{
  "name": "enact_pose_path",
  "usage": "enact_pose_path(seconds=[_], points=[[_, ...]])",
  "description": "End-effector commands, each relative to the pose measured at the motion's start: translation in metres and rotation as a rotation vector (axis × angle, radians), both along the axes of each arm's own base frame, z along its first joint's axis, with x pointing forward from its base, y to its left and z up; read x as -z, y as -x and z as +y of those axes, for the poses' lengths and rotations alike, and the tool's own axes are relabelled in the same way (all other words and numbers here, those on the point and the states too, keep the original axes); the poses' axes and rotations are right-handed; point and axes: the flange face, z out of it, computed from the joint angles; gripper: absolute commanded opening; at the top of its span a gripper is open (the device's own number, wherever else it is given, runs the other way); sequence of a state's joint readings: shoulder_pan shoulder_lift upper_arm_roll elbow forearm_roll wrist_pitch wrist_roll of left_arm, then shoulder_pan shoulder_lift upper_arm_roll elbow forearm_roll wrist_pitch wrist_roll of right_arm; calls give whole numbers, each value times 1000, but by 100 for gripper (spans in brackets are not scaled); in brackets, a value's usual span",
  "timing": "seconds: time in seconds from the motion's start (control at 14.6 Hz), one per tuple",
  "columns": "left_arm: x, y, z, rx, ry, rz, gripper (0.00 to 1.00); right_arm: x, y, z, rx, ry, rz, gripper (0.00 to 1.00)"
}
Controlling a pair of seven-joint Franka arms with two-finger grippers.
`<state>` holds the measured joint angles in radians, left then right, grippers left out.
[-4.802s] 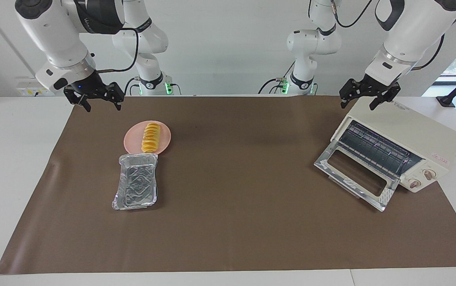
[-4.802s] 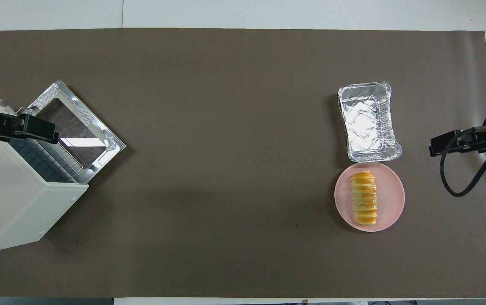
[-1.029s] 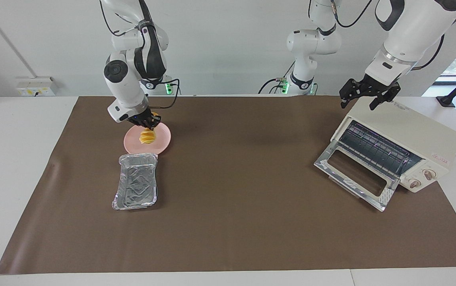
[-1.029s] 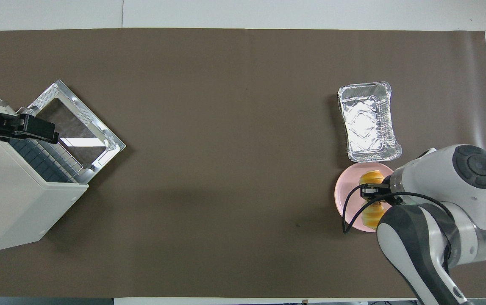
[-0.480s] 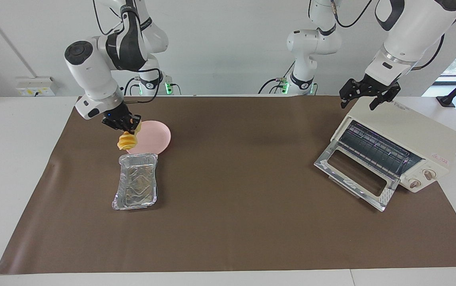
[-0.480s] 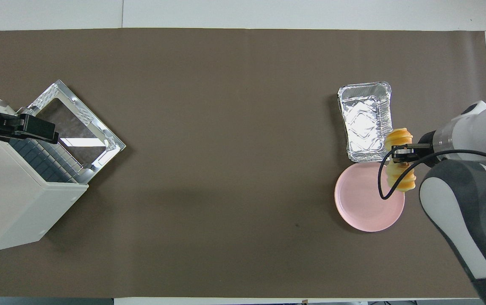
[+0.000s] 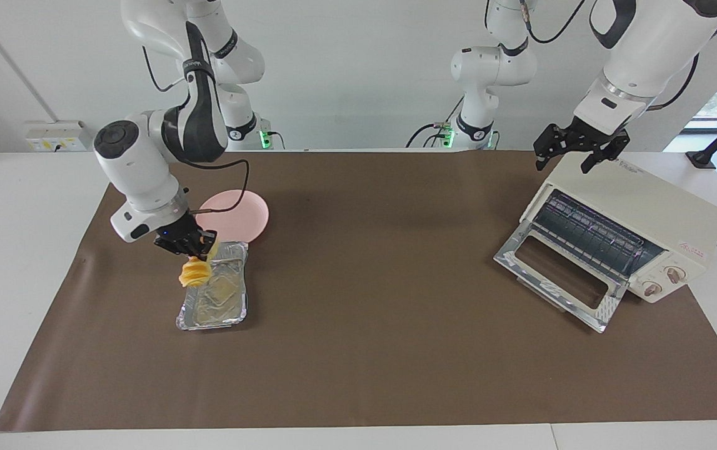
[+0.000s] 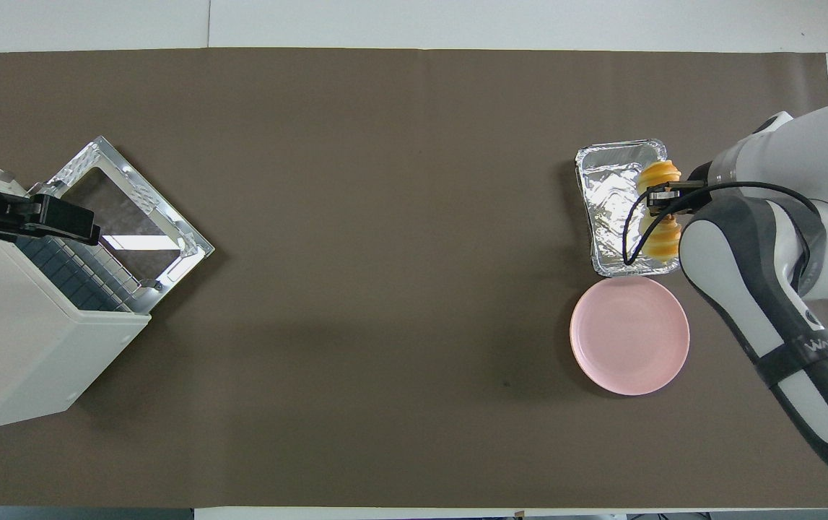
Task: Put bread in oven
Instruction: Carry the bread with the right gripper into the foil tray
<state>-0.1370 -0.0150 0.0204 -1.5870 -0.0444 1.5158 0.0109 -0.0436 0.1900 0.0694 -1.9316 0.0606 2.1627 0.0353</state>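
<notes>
Bread held above the foil tray

The right gripper (image 7: 190, 247) grasps the bread (image 7: 195, 269) over the foil tray (image 7: 214, 306); the left gripper (image 7: 579, 150), jaws spread, waits over the oven (image 7: 639, 212).

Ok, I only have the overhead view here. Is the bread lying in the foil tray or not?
Observer: Not lying in it. The facing view shows the right gripper shut on the bread, which is held level, low over the foil tray.
Operator: And the left gripper, is it inside the oven?
Observer: No. From the facing view the left gripper waits open in the air above the top of the oven, outside the cavity.
</notes>
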Motion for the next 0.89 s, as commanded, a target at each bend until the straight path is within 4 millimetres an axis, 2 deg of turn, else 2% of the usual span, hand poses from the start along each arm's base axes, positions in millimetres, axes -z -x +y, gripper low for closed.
enact_pose_path(seconds=[0.0, 0.27, 0.34, 0.55, 0.82], points=[[-2, 6, 1, 0, 17, -13, 100, 19, -8, 2, -31, -2, 21, 9], [-3, 6, 1, 0, 17, -15, 100, 52, -8, 5, -31, -2, 20, 16], [-3, 6, 1, 0, 17, -13, 100, 60, -8, 12, -42, -3, 26, 17], [-3, 6, 1, 0, 17, -15, 100, 72, -10, 18, -41, -8, 28, 17], [-3, 6, 1, 0, 17, -13, 100, 76, -9, 26, -52, -8, 34, 18]])
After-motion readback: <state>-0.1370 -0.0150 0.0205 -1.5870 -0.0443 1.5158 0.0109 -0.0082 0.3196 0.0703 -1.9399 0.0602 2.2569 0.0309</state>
